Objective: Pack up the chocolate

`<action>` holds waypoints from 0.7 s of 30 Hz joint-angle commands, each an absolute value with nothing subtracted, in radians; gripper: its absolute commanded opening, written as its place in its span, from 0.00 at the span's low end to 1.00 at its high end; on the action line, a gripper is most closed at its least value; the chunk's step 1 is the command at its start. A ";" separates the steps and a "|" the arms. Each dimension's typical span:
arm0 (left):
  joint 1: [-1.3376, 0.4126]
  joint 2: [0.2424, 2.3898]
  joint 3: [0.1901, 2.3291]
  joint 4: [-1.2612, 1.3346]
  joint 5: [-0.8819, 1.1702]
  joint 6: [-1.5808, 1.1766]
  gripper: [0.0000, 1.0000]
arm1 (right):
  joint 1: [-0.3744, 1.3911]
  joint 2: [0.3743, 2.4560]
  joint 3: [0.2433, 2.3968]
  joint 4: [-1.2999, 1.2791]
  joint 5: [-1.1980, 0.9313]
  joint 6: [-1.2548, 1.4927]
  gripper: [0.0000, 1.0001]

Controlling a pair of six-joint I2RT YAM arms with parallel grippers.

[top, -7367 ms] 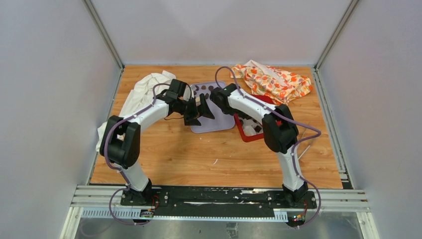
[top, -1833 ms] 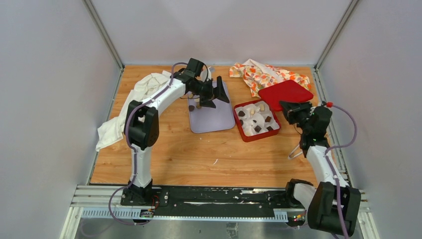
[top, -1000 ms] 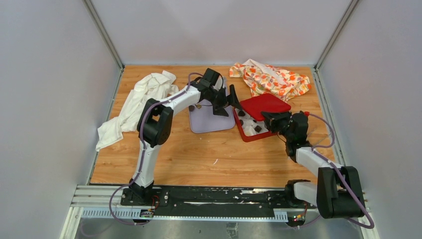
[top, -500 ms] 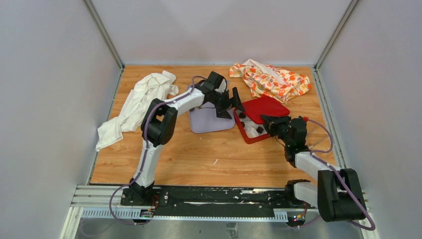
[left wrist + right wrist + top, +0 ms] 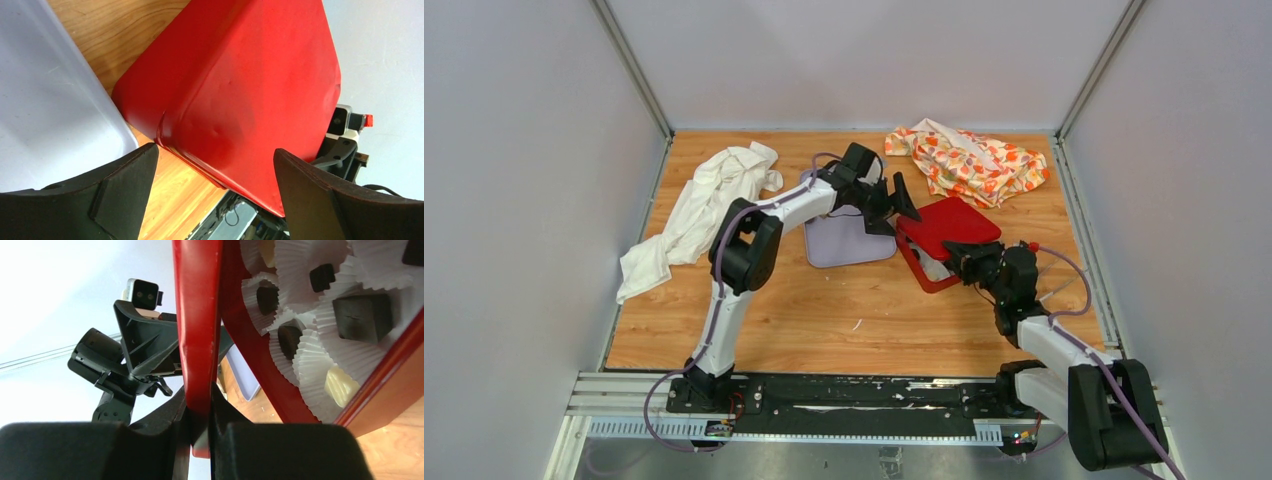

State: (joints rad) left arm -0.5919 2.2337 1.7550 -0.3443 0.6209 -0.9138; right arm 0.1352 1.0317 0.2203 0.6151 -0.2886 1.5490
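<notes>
the red lid (image 5: 948, 226) was off to the right of the box moments ago, with the cups in plain sight from above. now it hangs tilted over the red box (image 5: 921, 270) and hides most of it, not yet seated. the right fingers (image 5: 962, 256) pinch the lid's near edge. the left fingers (image 5: 894, 210) have come across from the lavender tray (image 5: 844, 245) to the lid's far-left corner, spread wide and holding nothing.

the chocolate (image 5: 361, 311), dark pieces and a few cream ones, sits in white paper cups (image 5: 310, 355) inside the box, seen under the raised lid from the right wrist. filling looks done, and closing is the step in hand. the lid probably needs squaring to the rim before it is pressed down.

the wooden desk (image 5: 824, 320) also carries a white cloth (image 5: 699, 205) toward its left edge and an orange patterned cloth (image 5: 969, 160) at its far right corner. pale walls stand on three sides.
</notes>
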 commanded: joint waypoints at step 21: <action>-0.644 2.282 1.765 -0.301 0.623 -0.959 0.58 | 0.169 0.849 0.115 0.307 -0.225 1.563 0.14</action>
